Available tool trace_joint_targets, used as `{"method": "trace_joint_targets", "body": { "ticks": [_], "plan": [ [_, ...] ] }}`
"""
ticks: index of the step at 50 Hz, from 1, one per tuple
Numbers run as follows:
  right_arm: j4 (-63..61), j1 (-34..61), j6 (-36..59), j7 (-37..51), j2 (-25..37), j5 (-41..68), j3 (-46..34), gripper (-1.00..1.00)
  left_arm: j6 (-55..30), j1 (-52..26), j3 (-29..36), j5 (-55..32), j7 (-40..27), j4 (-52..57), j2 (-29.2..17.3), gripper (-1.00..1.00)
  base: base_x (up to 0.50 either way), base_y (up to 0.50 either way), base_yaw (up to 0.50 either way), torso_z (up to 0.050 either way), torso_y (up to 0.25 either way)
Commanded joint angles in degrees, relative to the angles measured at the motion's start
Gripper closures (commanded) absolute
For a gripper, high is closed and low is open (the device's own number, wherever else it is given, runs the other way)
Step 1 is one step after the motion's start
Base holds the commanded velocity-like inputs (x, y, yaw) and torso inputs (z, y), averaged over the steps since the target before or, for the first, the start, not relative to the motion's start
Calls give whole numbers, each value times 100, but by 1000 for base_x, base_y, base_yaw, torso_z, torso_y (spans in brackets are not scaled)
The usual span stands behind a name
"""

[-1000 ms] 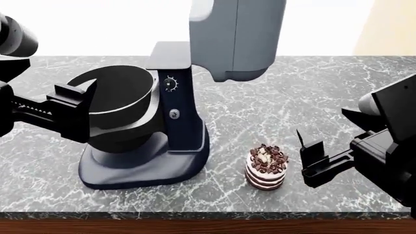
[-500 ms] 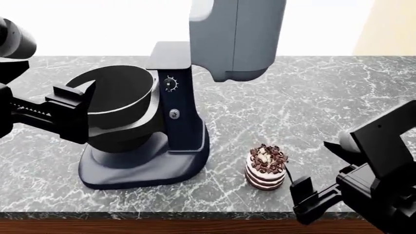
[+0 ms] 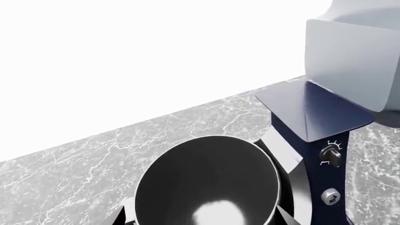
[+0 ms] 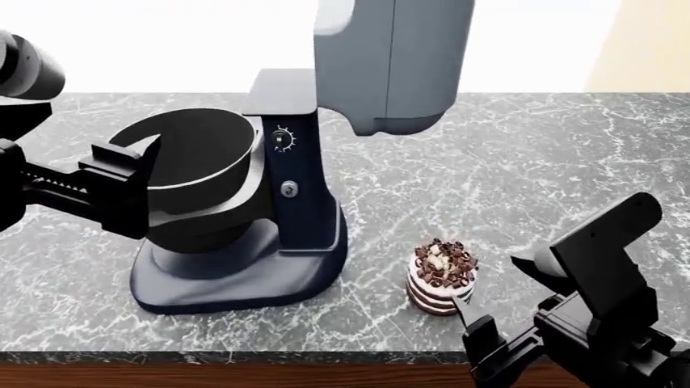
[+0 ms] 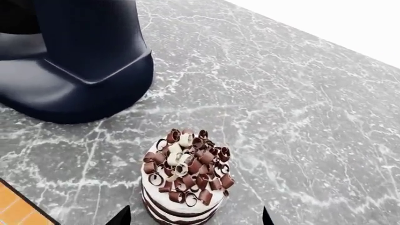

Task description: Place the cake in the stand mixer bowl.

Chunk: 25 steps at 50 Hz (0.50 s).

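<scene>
The cake, small with dark and white stripes and chocolate curls, stands on the marble counter right of the mixer's base. It also shows in the right wrist view. My right gripper is open at the counter's front edge, just front-right of the cake. In the right wrist view its two fingertips straddle the cake's near side without touching it. The stand mixer bowl is dark and empty and sits on the mixer. My left gripper is open at the bowl's left side, with the bowl between its tips.
The navy stand mixer column carries a raised grey head above and right of the bowl. Its base lies to the left of the cake. The counter's front edge runs just below the cake, and orange floor shows past it.
My right gripper has dropped from the cake's right side toward the counter's front edge and now points at the cake from the front right. The left gripper, the cake and the bowl have stayed put.
</scene>
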Motion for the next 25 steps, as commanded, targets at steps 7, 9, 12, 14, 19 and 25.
{"method": "trace_joint_targets", "body": {
  "ticks": [7, 9, 12, 14, 19, 25],
  "plan": [
    [12, -352, -23, -713, -305, -900, -1, -100, 24, 58, -22, 79, 122, 24, -53, -100, 0, 0, 0, 0, 0],
    [50, -317, -16, -781, -358, -1015, -80, -100, 26, 75, -28, 103, 140, 27, -50, -100, 0, 0, 0, 0, 0],
    [83, -301, -32, -798, -362, -1045, -120, -100, 34, 102, -39, 113, 161, 42, -67, -100, 0, 0, 0, 0, 0],
    [98, -329, -50, -835, -361, -1106, -127, -100, 38, 124, -58, 134, 184, 45, -76, -100, 0, 0, 0, 0, 0],
    [125, -435, -122, -1055, -392, -1414, -164, -100, 60, 137, -66, 134, 210, 65, -92, -100, 0, 0, 0, 0, 0],
    [188, -496, -200, -1263, -411, -1688, -246, -100, 67, 201, -75, 210, 263, 68, -74, -100, 0, 0, 0, 0, 0]
  ]
}}
